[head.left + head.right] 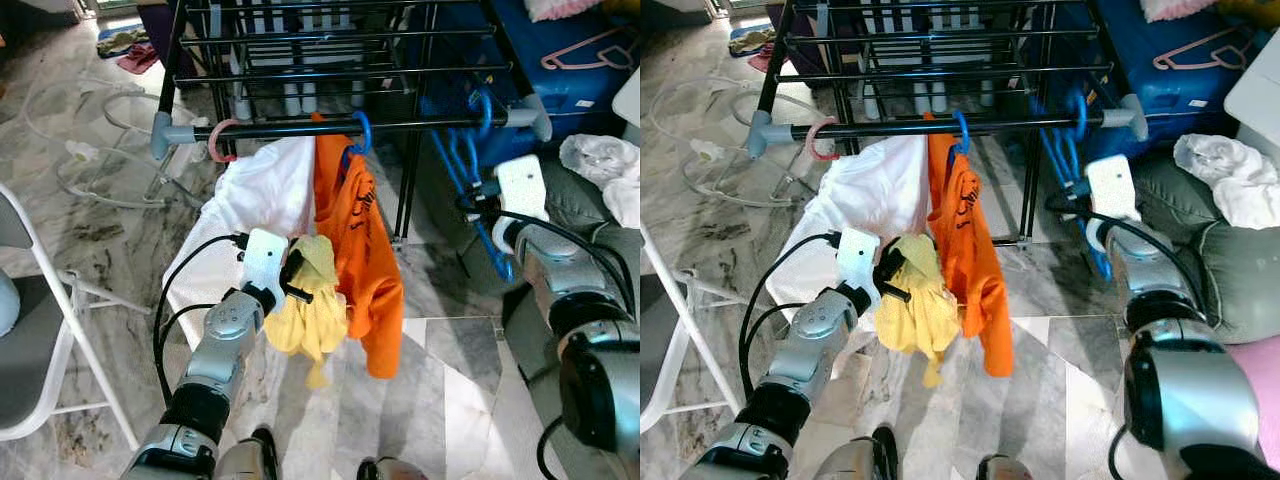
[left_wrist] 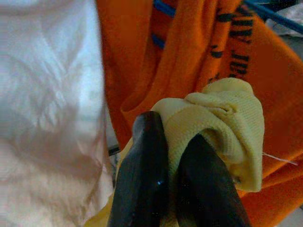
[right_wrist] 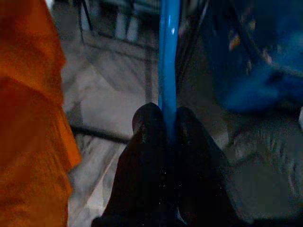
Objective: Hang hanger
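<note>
1. Left eye view looks down on a black drying rack [image 1: 300, 45] whose front rail [image 1: 400, 125] crosses the scene, with grey caps at both ends.
2. On that rail hang a white garment [image 1: 265, 185] by a pink hook [image 1: 222, 140] and an orange shirt [image 1: 365, 250] by a blue hook, and further toward the robot's right is an empty blue hanger [image 1: 470, 170], its hook not yet over the rail.
3. Progress, as I judge it: the blue hanger is not yet seated on the rail, so the hanging is not finished; what is left is to bring the hook over the rail, let go and draw the arm clear.
4. Right gripper [image 3: 163, 127] has its black fingers closed on a thin arm of the blue hanger, below the rail.
5. Left gripper [image 2: 177, 156] is pinched shut on a bunched yellow cloth [image 1: 312, 305], held low in front of the orange shirt and touching it; this piece is not on the rail.
6. Underfoot lies a marble-patterned tile floor [image 1: 100, 230].
7. Around it: a folding chair [image 1: 30, 330] on the robot's left, a blue suitcase [image 1: 570, 75] with a pink hanger [image 1: 590, 45] lying on it behind the rack, and white crumpled cloth [image 1: 605, 165] on a grey cushion at the right.
</note>
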Controlling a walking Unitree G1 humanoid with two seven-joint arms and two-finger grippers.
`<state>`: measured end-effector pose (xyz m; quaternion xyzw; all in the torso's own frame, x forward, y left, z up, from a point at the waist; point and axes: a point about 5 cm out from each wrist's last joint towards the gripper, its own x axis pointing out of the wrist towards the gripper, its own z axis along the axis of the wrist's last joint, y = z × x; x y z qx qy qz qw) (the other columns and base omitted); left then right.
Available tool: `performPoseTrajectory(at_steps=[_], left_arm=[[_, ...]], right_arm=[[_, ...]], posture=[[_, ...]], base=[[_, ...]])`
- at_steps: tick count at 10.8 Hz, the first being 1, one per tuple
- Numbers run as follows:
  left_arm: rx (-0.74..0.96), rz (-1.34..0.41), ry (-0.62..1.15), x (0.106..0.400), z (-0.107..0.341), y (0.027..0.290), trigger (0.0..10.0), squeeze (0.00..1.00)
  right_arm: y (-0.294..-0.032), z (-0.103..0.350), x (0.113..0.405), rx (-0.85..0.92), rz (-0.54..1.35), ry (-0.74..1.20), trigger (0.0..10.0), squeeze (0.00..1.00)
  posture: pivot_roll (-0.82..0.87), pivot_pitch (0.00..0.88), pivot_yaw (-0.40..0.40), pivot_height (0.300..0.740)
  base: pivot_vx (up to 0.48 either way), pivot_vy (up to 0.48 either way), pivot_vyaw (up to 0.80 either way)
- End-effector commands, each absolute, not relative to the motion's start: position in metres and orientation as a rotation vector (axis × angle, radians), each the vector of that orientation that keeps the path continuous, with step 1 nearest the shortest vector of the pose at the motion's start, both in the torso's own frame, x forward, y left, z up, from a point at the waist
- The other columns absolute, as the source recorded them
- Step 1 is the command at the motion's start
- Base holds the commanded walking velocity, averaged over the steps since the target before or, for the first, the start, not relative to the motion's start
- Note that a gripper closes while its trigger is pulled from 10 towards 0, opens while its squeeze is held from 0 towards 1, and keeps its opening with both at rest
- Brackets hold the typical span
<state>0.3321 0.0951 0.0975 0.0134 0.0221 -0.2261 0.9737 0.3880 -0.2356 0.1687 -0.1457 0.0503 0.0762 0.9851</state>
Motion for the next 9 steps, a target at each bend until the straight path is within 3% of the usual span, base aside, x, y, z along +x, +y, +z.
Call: performPoseTrajectory(at_steps=[1, 5, 6, 9], left_arm=[[0.039, -0.424, 0.011, 0.336, 0.104, 0.098, 10.0, 0.0], [0.063, -0.403, 0.039, 0.334, 0.096, 0.103, 10.0, 0.0], [0.061, -0.385, 0.053, 0.334, 0.093, 0.103, 10.0, 0.0], [0.058, -0.321, 0.06, 0.333, 0.089, 0.107, 10.0, 0.0]], right_arm=[[-0.232, 0.175, 0.387, -0.307, 0.192, 0.034, 10.0, 0.0], [-0.224, 0.153, 0.361, -0.269, 0.178, -0.044, 10.0, 0.0], [-0.215, 0.137, 0.342, -0.13, 0.145, -0.091, 10.0, 0.0], [-0.205, 0.117, 0.316, -0.016, 0.023, -0.076, 10.0, 0.0]], posture=[[-0.09, 0.145, 0.032, 0.74], [-0.14, 0.115, 0.057, 0.74], [-0.15, 0.099, 0.054, 0.74], [-0.15, 0.072, 0.032, 0.74]], base=[[0.0, 0.0, 0.0], [0.0, 0.0, 0.0], [0.0, 0.0, 0.0], [0.0, 0.0, 0.0]])
